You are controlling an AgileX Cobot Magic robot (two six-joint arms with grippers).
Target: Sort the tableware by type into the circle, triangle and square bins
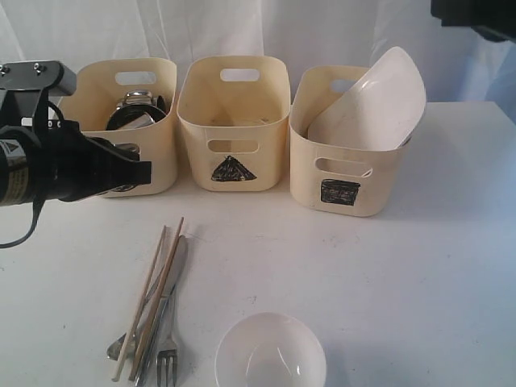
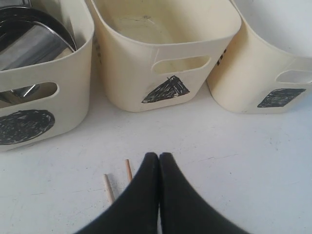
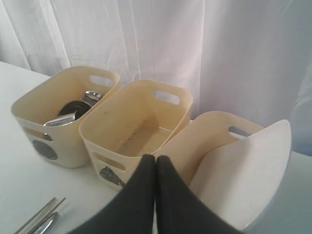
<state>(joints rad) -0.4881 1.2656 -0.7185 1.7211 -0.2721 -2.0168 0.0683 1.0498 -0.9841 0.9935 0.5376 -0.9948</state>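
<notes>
White curtain (image 1: 322, 32) backs the surface (image 1: 403, 282) where the chopsticks (image 1: 157, 290) lie. Their far ends show just beside my left claw (image 2: 159, 160), and their long axis runs back under it and points toward the triangle bin (image 2: 165, 73) straight ahead. I judge the left arm the nearer. Both claws are pressed together and hold nothing. The right claw (image 3: 156, 163) hangs high, facing that same bin.
</notes>
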